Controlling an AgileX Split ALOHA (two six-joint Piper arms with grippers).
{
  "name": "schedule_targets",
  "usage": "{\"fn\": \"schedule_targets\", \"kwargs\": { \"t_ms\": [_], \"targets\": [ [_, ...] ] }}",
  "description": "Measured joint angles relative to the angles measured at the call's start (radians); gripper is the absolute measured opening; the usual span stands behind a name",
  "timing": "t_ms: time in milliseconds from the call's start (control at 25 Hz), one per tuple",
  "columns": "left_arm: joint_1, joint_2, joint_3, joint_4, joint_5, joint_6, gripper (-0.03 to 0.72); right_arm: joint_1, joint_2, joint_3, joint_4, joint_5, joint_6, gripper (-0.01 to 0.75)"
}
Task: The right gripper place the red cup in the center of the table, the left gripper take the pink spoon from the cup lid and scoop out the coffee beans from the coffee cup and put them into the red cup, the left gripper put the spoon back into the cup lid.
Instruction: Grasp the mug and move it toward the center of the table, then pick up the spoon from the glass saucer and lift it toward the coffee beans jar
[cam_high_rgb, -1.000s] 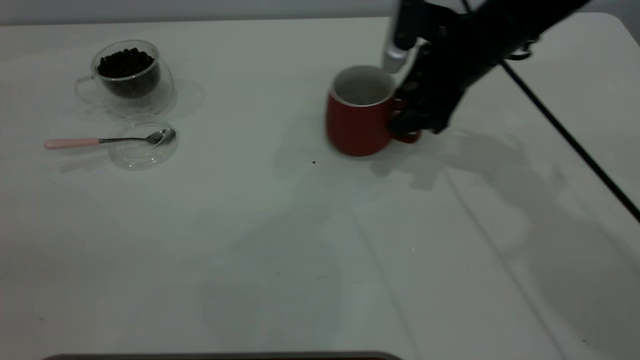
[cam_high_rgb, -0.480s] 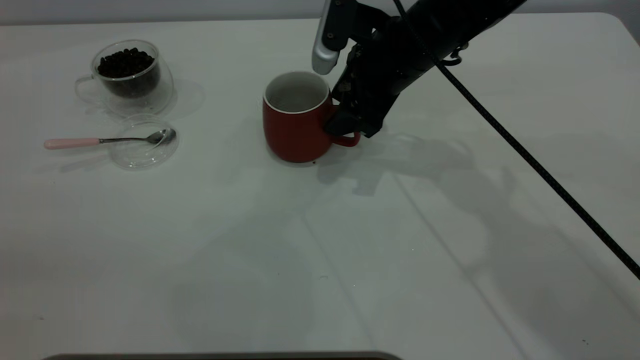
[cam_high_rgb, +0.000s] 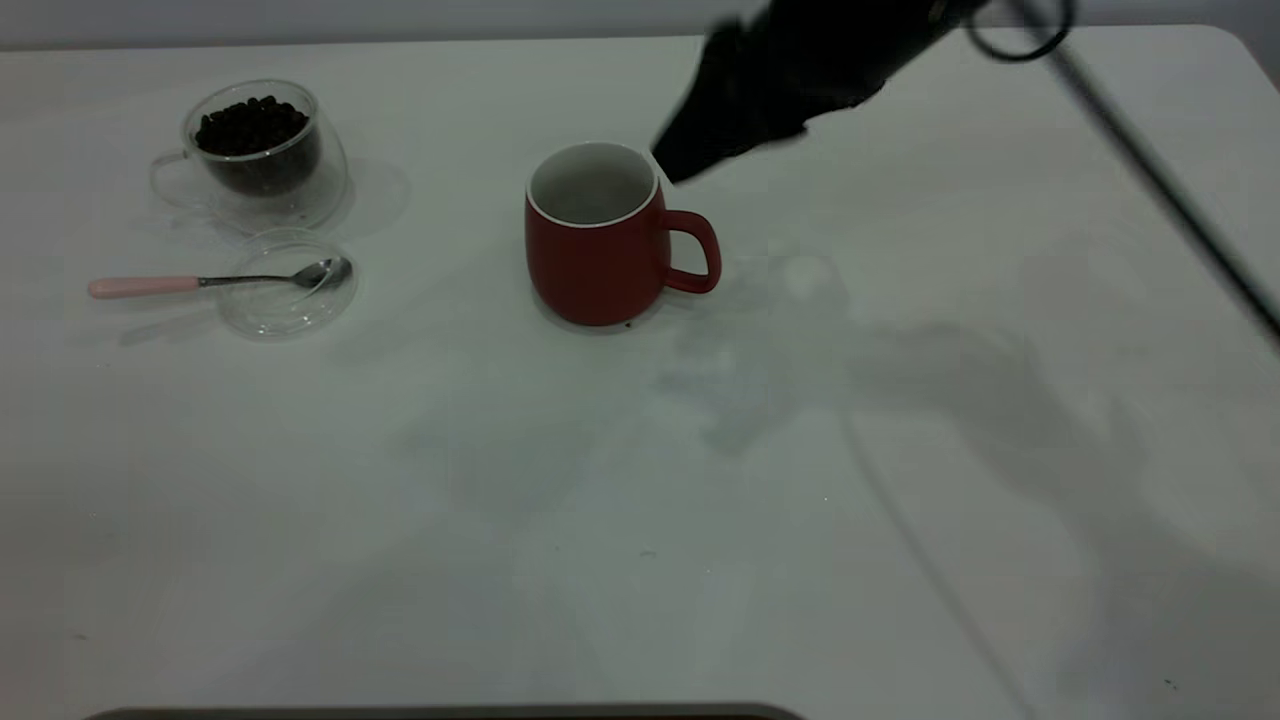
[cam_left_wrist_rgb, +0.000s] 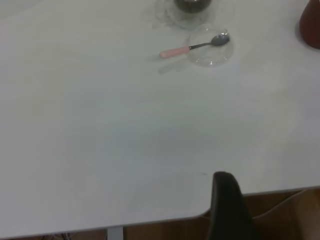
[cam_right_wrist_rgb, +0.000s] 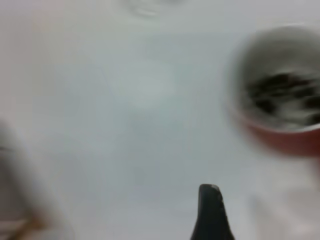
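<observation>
Change: half a second ago the right gripper (cam_high_rgb: 675, 165) was down at the handle of the rounded dark-red matte mug with the white inside, the red cup (cam_high_rgb: 600, 240); now it has let go and lifted up and back, its dark tip hanging just above and behind the rim.
Red cup: stands upright on its own on the large plain white table (cam_high_rgb: 640, 520), handle toward the right arm's side, in the same spot as half a second ago, roughly mid-table.
Meaning: the first step looks done to me; the spoon work is what remains.
Right jaws: blurred by motion, so I cannot tell whether they stand apart or together; nothing is held between them.
Left gripper: (cam_left_wrist_rgb: 227, 200) high over the table's near edge, well apart from everything; only one dark finger shows, so I cannot tell how it is set.
Pink spoon: the small teaspoon with metal bowl and pale pink handle (cam_high_rgb: 215, 282) lies with its bowl in the flat transparent glass cup lid (cam_high_rgb: 288, 300), handle sticking out past the rim, away from the red cup.
Coffee cup: the clear double-walled glass cup (cam_high_rgb: 262, 150) just behind the lid, heaped with dark coffee beans (cam_high_rgb: 250, 122).
</observation>
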Motion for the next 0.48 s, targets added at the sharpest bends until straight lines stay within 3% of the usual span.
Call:
{"fn": "schedule_targets", "kwargs": {
  "t_ms": [120, 360, 480],
  "targets": [
    [0.0, 0.0, 0.0, 0.0, 0.0, 0.0, 0.498, 0.001, -0.176, 0.108, -0.243, 0.149, 0.259, 0.583],
    [0.0, 0.0, 0.0, 0.0, 0.0, 0.0, 0.498, -0.006, -0.504, 0.405, -0.845, 0.229, 0.89, 0.583],
    [0.0, 0.0, 0.0, 0.0, 0.0, 0.0, 0.498, -0.024, -0.671, 0.521, -1.032, 0.326, 1.166, 0.583]
  ]
}}
